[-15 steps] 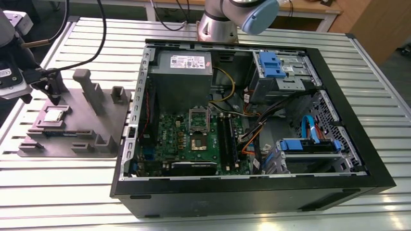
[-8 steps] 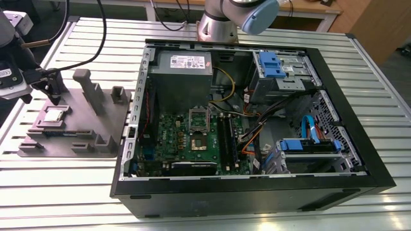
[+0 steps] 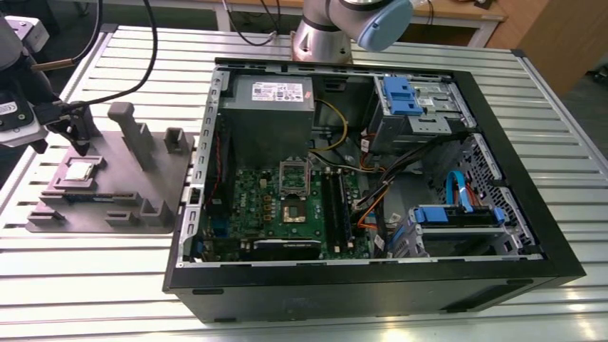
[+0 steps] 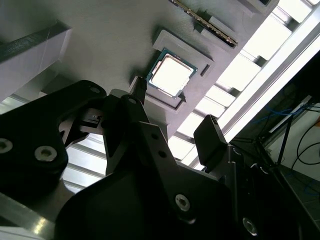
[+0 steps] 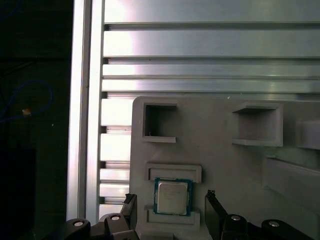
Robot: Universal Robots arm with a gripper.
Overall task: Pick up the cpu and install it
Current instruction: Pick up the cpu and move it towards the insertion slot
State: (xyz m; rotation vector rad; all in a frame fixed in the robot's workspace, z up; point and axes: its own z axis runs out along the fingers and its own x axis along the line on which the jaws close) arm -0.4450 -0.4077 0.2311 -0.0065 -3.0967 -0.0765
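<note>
fingers (image 5: 214, 215) spread over cpu (image 5: 173, 196), flat, metal face up, in grey tray (image 5: 220, 160)

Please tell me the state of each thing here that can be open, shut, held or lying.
cpu: lying flat in a recess of the tray, not gripped.
gripper: open, one finger on each side of the cpu.
computer case: side open, inside visible.
socket: seems empty, its frame seems lifted.

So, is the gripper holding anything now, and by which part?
Nothing is held. The gripper is open over the cpu, which lies in the grey tray.
</note>
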